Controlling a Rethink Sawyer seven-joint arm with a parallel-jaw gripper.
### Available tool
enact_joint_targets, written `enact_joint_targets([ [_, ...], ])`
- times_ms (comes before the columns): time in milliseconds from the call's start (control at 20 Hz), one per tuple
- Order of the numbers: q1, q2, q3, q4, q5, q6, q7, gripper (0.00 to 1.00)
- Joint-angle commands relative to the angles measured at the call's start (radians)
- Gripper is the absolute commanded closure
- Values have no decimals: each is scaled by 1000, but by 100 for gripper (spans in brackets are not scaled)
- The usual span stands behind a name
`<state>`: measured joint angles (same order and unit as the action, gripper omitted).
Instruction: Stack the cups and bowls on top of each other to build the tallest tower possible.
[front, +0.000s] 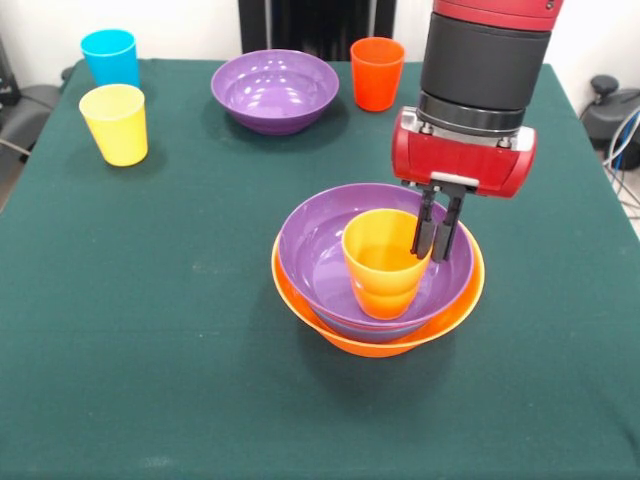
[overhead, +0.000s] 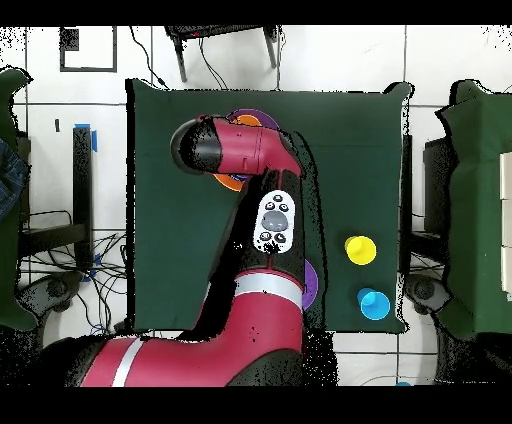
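Near the table's middle, a large orange bowl (front: 452, 308) holds a wide purple bowl (front: 312, 242); together they form the tower's base. An orange cup (front: 381, 265) stands inside the purple bowl, slightly tilted. My gripper (front: 433, 254) comes down from above with its fingers (front: 421, 232) closed over the cup's right rim. In the overhead view my arm covers the tower, and only slivers of the orange bowl (overhead: 230, 181) and the purple bowl (overhead: 246, 119) show. The gripper itself is hidden there.
At the far side stand a second purple bowl (front: 275, 90), a red-orange cup (front: 378, 73), a light blue cup (front: 110, 57) and a yellow cup (front: 115, 123). From overhead I see the yellow cup (overhead: 360, 249), light blue cup (overhead: 373, 302) and part of that purple bowl (overhead: 312, 283).
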<state>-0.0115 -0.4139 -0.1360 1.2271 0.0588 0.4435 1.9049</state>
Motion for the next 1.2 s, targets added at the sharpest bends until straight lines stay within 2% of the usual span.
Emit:
enact_joint_targets([
  [50,22,62,33,-3,-6,81,119,100],
  [250,21,61,37,1,-1,88,115,100],
  [500,15,76,39,-37,4,118,104,100],
  [1200,2,75,54,-36,3,112,90,100],
])
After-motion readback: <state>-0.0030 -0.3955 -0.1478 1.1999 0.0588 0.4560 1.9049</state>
